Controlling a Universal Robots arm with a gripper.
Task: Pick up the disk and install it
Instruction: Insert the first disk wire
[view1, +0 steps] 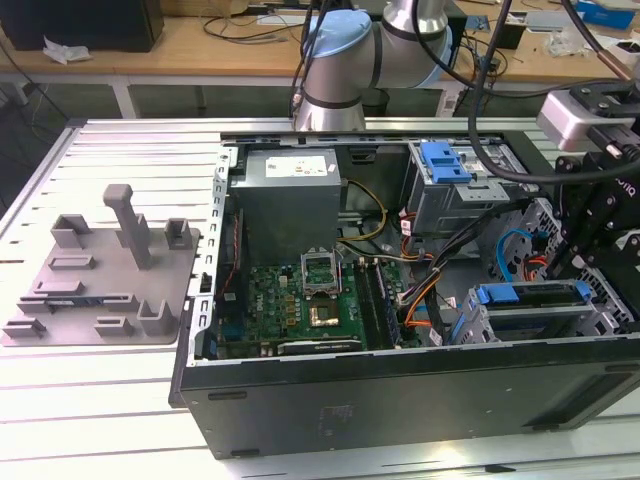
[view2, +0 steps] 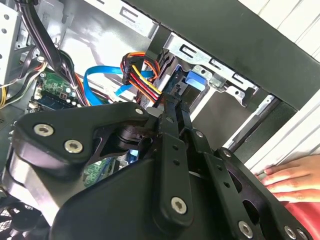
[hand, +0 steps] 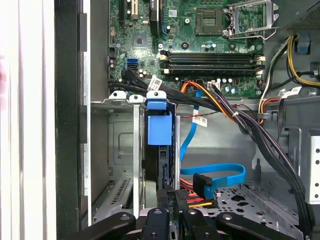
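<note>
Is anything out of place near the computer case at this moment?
Yes. In the second wrist view a person's hand rests beside the computer case, close to the gripper, which is down at the drive cage.

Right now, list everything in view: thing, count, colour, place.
Computer case: one, black, open, on the slatted table.
Motherboard: one, green, on the case floor.
Power supply: one, grey, in the case's far corner.
Disk: one, blue carrier showing, standing in the drive cage's slot.
Blue bracket: one, atop the far metal cage.
Fixture plate: one, grey, at the exterior view's left.
Data cable: one, blue, loose in the case.
Hand: one, a person's, outside the case.
Gripper: one, black, at the disk's cage.
</note>
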